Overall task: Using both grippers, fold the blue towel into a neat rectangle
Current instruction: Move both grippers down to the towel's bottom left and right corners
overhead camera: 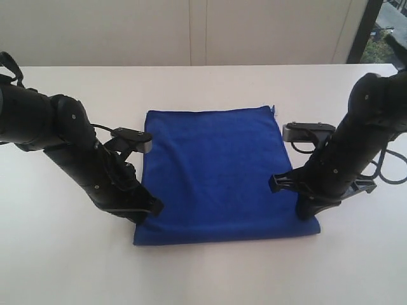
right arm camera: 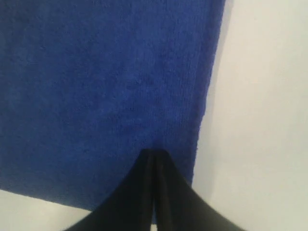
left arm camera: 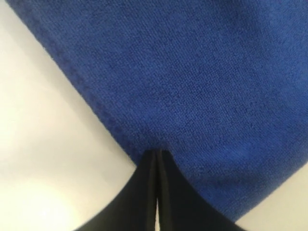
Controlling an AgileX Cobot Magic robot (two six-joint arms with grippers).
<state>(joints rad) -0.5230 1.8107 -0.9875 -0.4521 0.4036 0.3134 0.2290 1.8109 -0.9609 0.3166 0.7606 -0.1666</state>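
Towel [overhead camera: 216, 171]: lying flat on the counter [overhead camera: 203, 273], spread out as a rough rectangle.

You are holding the left gripper [overhead camera: 150, 210] at the towel's left edge and the right gripper [overhead camera: 310, 215] at its right edge. Both are sitting close to the towel's near corners.

Judgement: you are setting them as a mirrored pair so that both near corners can be lifted together and carried toward the towel's far edge. That would be keeping the fold line straight. One side working alone would be dragging the cloth askew.

Left fingers [left arm camera: 142, 197] are sitting together, with their tips touching the cloth just inside the towel's stitched hem. Right fingers [right arm camera: 137, 197] are doing the same at the opposite hem. You cannot tell whether any cloth is caught between them, because the tips are covering that spot.

Views:
- The exterior view is giving you the towel's whole outline and the symmetry of both arms. It is also showing a small pale thread [overhead camera: 275, 108] at the towel's far right corner. Neither wrist view is showing any of that.
- The wrist views are showing how near the tips are sitting to the hem, and the weave around them. In the exterior view the arm bodies are hiding those contact spots.
- The right wrist view is also catching the towel's near edge meeting bare counter.
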